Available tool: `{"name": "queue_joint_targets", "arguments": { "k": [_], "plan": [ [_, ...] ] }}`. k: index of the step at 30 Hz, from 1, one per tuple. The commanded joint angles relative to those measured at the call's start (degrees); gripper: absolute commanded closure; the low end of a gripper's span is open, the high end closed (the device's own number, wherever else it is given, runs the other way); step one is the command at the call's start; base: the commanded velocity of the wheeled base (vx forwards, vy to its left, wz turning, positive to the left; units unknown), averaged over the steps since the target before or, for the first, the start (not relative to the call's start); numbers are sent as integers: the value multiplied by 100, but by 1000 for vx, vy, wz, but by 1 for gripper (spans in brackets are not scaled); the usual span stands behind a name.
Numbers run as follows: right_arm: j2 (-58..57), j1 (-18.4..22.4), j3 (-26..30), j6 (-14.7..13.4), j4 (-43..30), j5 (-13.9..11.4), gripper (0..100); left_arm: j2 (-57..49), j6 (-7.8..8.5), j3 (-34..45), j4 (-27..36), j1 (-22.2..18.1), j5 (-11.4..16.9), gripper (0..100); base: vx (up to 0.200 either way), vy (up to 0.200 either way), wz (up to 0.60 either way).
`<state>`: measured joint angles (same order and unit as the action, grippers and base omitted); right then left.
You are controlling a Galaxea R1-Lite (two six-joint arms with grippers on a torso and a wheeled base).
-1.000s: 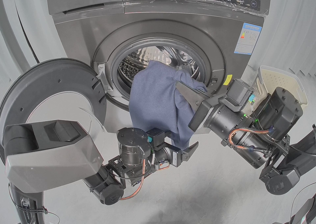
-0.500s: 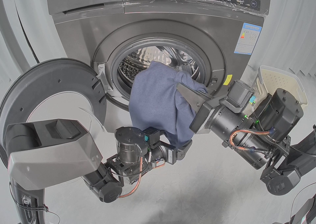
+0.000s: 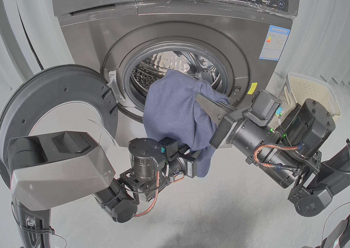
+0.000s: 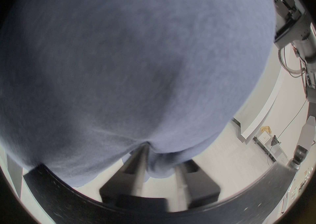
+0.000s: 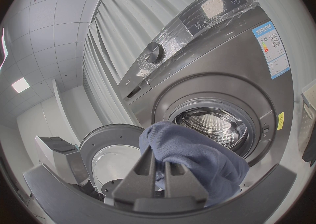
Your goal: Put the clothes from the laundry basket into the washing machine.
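Observation:
A blue garment (image 3: 171, 110) hangs in front of the washing machine's round opening (image 3: 175, 63), its top edge still outside the drum. My right gripper (image 3: 199, 98) is shut on a fold at the garment's right side, which also shows in the right wrist view (image 5: 159, 158) against the blue garment (image 5: 194, 150). My left gripper (image 3: 197, 163) sits low at the hanging bottom end, partly covered by it. In the left wrist view its fingers (image 4: 140, 168) stand close together with a lobe of the garment (image 4: 131, 70) pinched between them.
The machine's door (image 3: 54, 92) is swung fully open on the left, close to my left arm. A cream laundry basket (image 3: 310, 88) stands to the right of the machine, behind my right arm. Bare grey floor lies in front.
My left gripper moved inward under the garment's bottom end, and its fingers, open and visible a second ago, are now buried in the cloth. The right gripper barely moved.

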<state>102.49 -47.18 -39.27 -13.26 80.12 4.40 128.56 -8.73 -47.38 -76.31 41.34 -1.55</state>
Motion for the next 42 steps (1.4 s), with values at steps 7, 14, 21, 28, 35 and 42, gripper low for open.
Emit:
{"name": "queue_joint_targets", "arguments": {
  "k": [7, 14, 21, 28, 35, 42],
  "plan": [
    [96, 121, 51, -10, -5, 17, 100, -516, 12, 476, -209, 76, 49, 100, 0, 0, 0],
    [114, 244, 77, -1, -49, 17, 100, -1246, 29, 1399, -226, 269, 181, 100, 0, 0, 0],
    [149, 235, 68, -1, -40, 17, 100, -1290, 135, 2023, -226, 287, 225, 0, 0, 0, 0],
    [158, 235, -20, 26, -75, 17, 100, -1105, 152, 2374, -226, 287, 506, 0, 0, 0, 0],
    [254, 235, -160, 26, -84, 17, 100, -903, 205, 2102, -393, 393, 524, 0, 0, 0, 0],
    [316, 218, -204, 26, -75, 17, 100, -587, 214, 1539, -657, 393, 515, 0, 0, 0, 0]
  ]
}}
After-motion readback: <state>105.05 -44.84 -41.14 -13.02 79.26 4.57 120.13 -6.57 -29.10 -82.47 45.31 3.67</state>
